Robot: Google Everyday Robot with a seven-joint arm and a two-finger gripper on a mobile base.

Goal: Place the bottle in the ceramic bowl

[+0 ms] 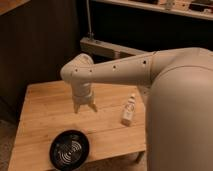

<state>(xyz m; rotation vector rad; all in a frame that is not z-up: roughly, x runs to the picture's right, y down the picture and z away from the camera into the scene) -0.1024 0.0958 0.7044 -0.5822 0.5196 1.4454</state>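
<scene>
The small white bottle (129, 110) stands upright on the wooden table (45, 115), near its right side. The black ceramic bowl (69, 149) with pale ring lines sits at the table's front edge, left of centre. My gripper (84, 107) hangs from the pale arm over the middle of the table, pointing down, left of the bottle and behind the bowl. It holds nothing that I can see.
My large pale arm (175, 100) fills the right side of the view and hides the table's right edge. A dark wall and a shelf (107, 47) stand behind the table. The floor shows at the lower left.
</scene>
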